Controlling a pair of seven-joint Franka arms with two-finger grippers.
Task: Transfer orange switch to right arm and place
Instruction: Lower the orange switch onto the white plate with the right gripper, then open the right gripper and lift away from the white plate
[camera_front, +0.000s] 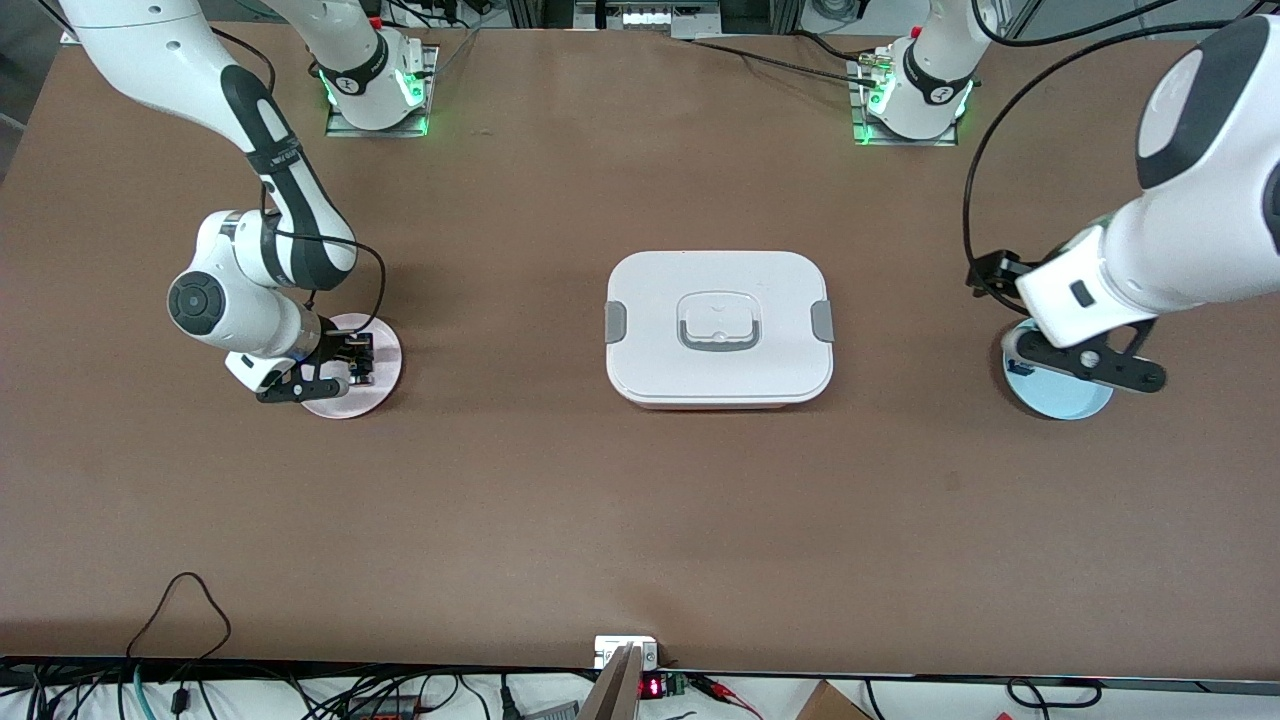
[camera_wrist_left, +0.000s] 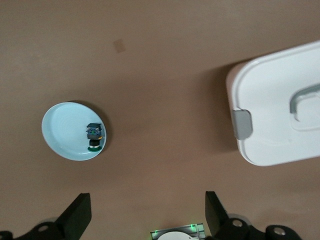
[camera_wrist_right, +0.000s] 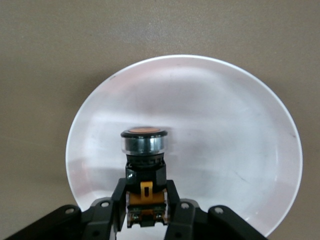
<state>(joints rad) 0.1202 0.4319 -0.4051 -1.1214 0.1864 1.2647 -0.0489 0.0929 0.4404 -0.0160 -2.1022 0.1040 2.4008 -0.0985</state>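
The right gripper (camera_wrist_right: 146, 210) is clamped on the small black orange-capped switch (camera_wrist_right: 144, 165), its 2 fingers (camera_wrist_right: 118, 202) pinching the switch's black body over the round pale pink plate (camera_wrist_right: 240, 150). The left gripper (camera_wrist_left: 145, 217) hangs spread apart over the round light blue plate (camera_wrist_left: 62, 132), which holds a small black green-and-blue-topped component (camera_wrist_left: 94, 136).
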